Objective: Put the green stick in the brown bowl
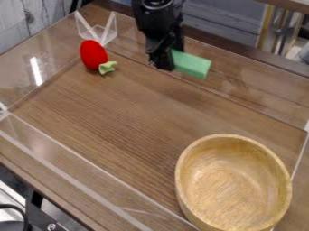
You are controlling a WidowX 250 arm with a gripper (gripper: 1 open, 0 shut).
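Gripper (pixel 167 61) at the far side of the wooden table (pixel 121 117), pointing down, closed on one end of the green stick (pixel 191 66). Stick tilted, free end out toward the right of the view; probably raised off the tabletop, though hard to judge from this angle. Brown bowl (pixel 233 182) in the near right corner of the view, well apart from the stick, nothing inside. Red toy with a green stem (pixel 93 55) to the left of the gripper, near but not touching.

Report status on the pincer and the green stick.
Pincer shut on green stick, raised above table. Brown bowl holds nothing. Red toy off to one side, not between stick and bowl.
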